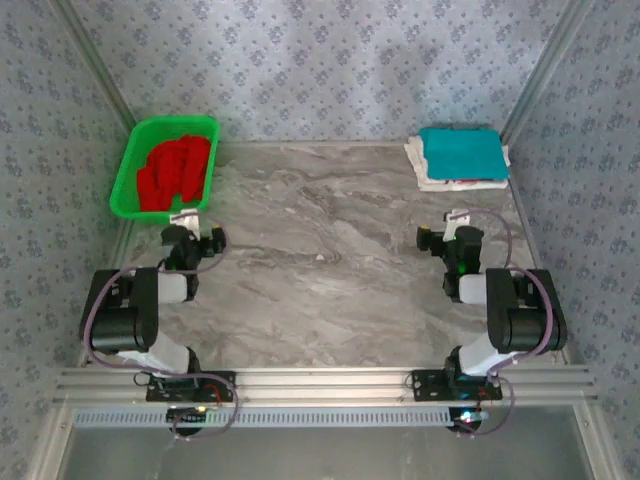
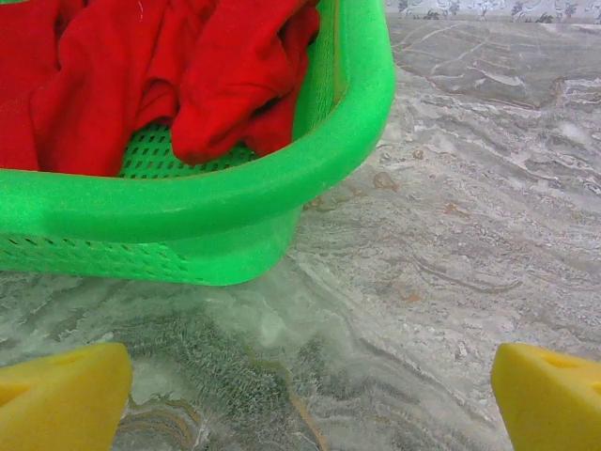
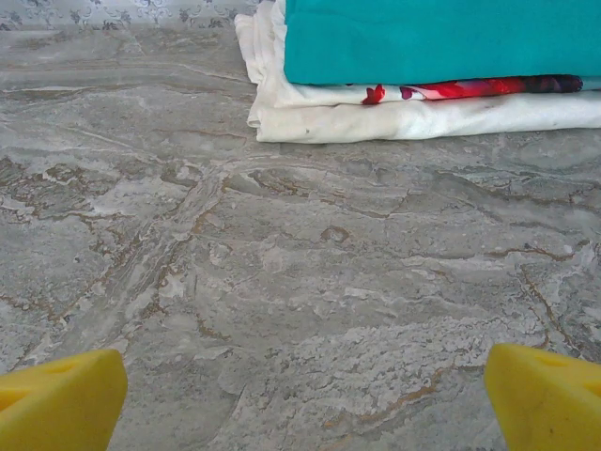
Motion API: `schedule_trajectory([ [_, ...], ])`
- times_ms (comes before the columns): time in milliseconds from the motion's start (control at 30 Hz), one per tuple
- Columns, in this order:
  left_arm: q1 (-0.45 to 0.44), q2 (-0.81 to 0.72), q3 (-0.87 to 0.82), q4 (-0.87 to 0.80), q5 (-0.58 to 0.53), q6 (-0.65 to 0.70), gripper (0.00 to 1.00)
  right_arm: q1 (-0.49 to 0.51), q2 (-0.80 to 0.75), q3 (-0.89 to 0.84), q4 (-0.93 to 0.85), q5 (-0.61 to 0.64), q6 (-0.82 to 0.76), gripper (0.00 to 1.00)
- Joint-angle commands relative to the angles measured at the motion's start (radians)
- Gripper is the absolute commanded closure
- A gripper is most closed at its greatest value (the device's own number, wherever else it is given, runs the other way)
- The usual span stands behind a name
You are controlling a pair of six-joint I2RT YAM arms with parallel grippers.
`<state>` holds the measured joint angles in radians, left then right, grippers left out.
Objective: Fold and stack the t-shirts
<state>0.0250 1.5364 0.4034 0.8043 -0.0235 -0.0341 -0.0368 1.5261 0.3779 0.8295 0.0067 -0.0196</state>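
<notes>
A crumpled bright red t-shirt lies in the green mesh basket at the back left; the left wrist view has the red t-shirt bunched against the basket wall. At the back right a folded teal t-shirt tops a folded whitish t-shirt; the right wrist view shows the teal t-shirt over the whitish one. My left gripper is open just short of the basket. My right gripper is open, short of the stack.
The marble table top lies bare between the arms. Patterned walls close in the back and both sides. An aluminium rail runs along the near edge by the arm bases.
</notes>
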Motion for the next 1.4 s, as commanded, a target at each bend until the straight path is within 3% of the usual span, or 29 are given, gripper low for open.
schedule_trajectory([
  [0, -0.004, -0.001, 0.014, 0.004, -0.010, 0.008, 0.02, 0.001, 0.005, 0.015, -0.002, -0.005, -0.007, 0.00],
  [400, 0.007, -0.002, 0.012, 0.006, 0.009, 0.001, 0.02, -0.017, 0.002, 0.013, -0.003, -0.035, 0.005, 0.00],
  [533, 0.011, -0.007, 0.016, 0.012, 0.024, 0.001, 0.02, -0.002, -0.001, 0.015, 0.002, 0.015, 0.004, 0.00],
  [567, -0.007, -0.050, 0.051, -0.072, 0.015, 0.023, 0.02, 0.024, -0.045, 0.026, -0.054, 0.119, 0.011, 0.00],
  [633, -0.054, -0.194, 0.197, -0.420, -0.042, 0.038, 0.07, 0.046, -0.202, 0.143, -0.399, 0.205, 0.055, 0.00],
  [667, -0.069, -0.254, 0.251, -0.524, -0.075, 0.009, 0.08, 0.037, -0.263, 0.233, -0.589, 0.198, 0.135, 0.00],
  [767, -0.058, -0.340, 0.410, -0.679, -0.075, -0.139, 0.06, 0.033, -0.302, 0.450, -0.856, 0.112, 0.292, 0.03],
  [900, -0.005, -0.184, 0.765, -1.011, -0.020, -0.203, 0.14, 0.124, -0.191, 0.696, -1.006, 0.077, 0.278, 0.06],
  [1033, 0.046, 0.022, 1.057, -1.213, 0.012, -0.190, 0.12, 0.216, -0.006, 0.975, -1.164, 0.085, 0.249, 0.04],
  [1200, 0.091, 0.250, 1.304, -1.317, 0.029, -0.180, 0.10, 0.288, 0.130, 1.160, -1.246, 0.037, 0.227, 0.05],
  [1367, 0.116, 0.483, 1.527, -1.390, 0.054, -0.163, 0.09, 0.331, 0.145, 1.160, -1.235, 0.022, 0.221, 0.06],
])
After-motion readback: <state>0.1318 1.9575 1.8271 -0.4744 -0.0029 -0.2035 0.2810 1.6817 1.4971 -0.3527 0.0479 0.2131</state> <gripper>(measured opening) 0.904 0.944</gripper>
